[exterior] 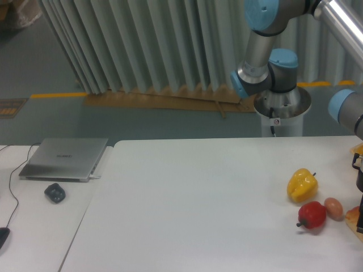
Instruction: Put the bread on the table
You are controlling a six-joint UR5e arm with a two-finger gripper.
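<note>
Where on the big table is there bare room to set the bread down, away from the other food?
The table is bare from its left edge, beside the laptop desk, across to the yellow pepper. The right edge is crowded: pepper, red fruit, brown egg and the bread sit close together.
</note>
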